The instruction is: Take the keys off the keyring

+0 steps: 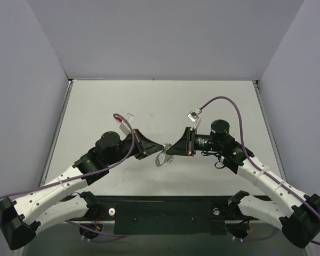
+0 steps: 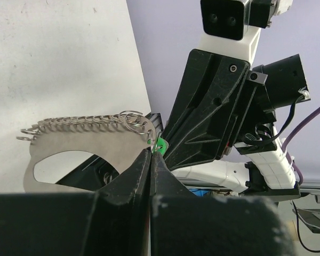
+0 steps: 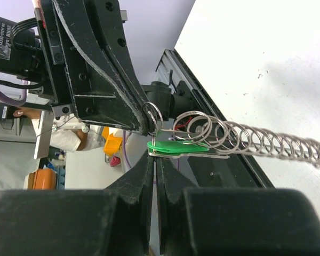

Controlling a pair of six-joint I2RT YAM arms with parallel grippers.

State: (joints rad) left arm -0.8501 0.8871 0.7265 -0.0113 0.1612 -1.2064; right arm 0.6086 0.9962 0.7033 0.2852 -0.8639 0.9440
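The keyring [image 2: 80,141] is a flat grey metal loop with an oval opening and a row of small wire rings along its top edge. It is held in the air between both arms, above the table's near middle [image 1: 161,158]. My left gripper [image 2: 150,153] is shut on the keyring's right end. The key [image 3: 181,146], with a green plastic head and a thin silvery blade, hangs at that same end. My right gripper [image 3: 156,158] is shut on the key's edge. In the top view the left gripper [image 1: 158,148] and the right gripper [image 1: 169,150] meet tip to tip. The green head also shows in the left wrist view [image 2: 161,145].
The pale table [image 1: 160,106] is boxed in by grey walls at the left, back and right. A black rail [image 1: 165,210] runs along the near edge between the arm bases. Purple cables [image 1: 224,98] loop from both wrists.
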